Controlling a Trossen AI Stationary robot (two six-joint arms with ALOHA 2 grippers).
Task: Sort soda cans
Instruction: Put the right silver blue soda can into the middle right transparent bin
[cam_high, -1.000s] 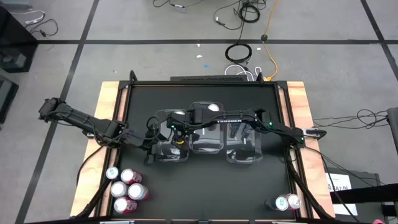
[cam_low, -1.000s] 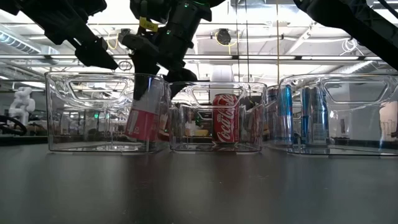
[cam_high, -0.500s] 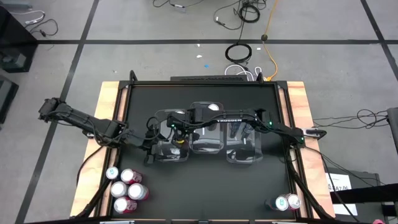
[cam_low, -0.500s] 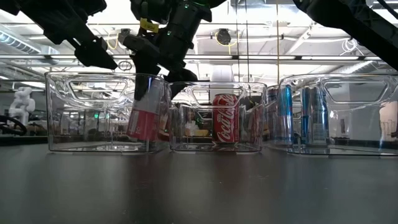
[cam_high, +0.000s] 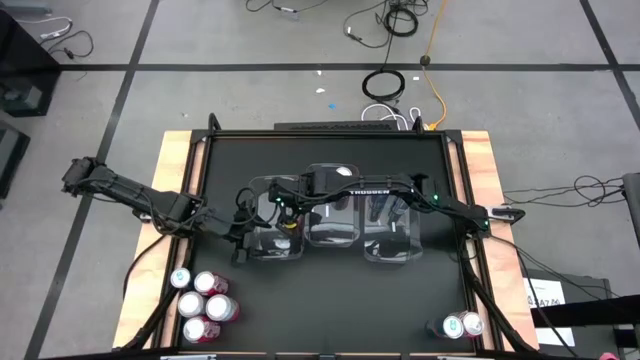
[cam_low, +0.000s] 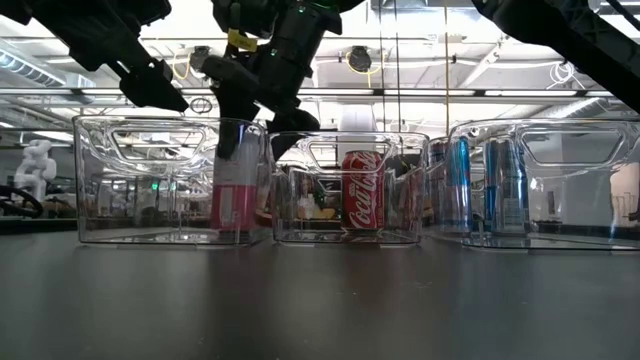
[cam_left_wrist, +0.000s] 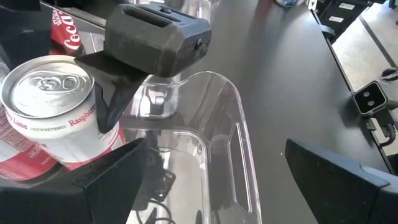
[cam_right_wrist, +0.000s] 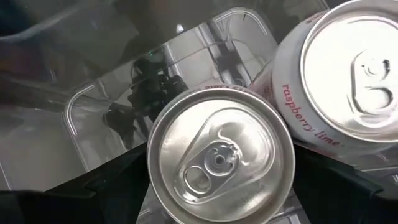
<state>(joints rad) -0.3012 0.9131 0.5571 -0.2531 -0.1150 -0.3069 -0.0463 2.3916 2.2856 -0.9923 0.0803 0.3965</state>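
A pink-and-white raspberry-lime soda can (cam_low: 235, 195) stands upright in the left clear bin (cam_low: 110, 180). My right gripper (cam_low: 252, 140) reaches down into that bin from above, its fingers on either side of the can's top (cam_right_wrist: 221, 162). A second raspberry-lime can (cam_right_wrist: 348, 74) sits right beside it. My left gripper (cam_left_wrist: 217, 180) hovers open at the bin's near-left corner (cam_high: 240, 240), holding nothing. A red Coca-Cola can (cam_low: 362, 190) stands in the middle bin, and blue-silver cans (cam_low: 480, 185) stand in the right bin. My right gripper holds the pink-and-white can by its upper rim (cam_left_wrist: 93, 93), pinched between the two fingers (cam_low: 228, 145). The fingers come from above, pointing down into the bin. The can is upright, with its base on the bin floor (cam_low: 235, 232).
Several pink cans (cam_high: 205, 305) stand at the table's near-left corner, and two cans (cam_high: 460, 325) stand at the near-right corner. The three clear bins (cam_high: 335, 220) stand in a row mid-table. Both arms crowd over the left bin.
The pink can in my right gripper has gone from leaning, with its base toward the table's left, to standing upright on the left bin's floor. Both grippers have otherwise kept nearly still.
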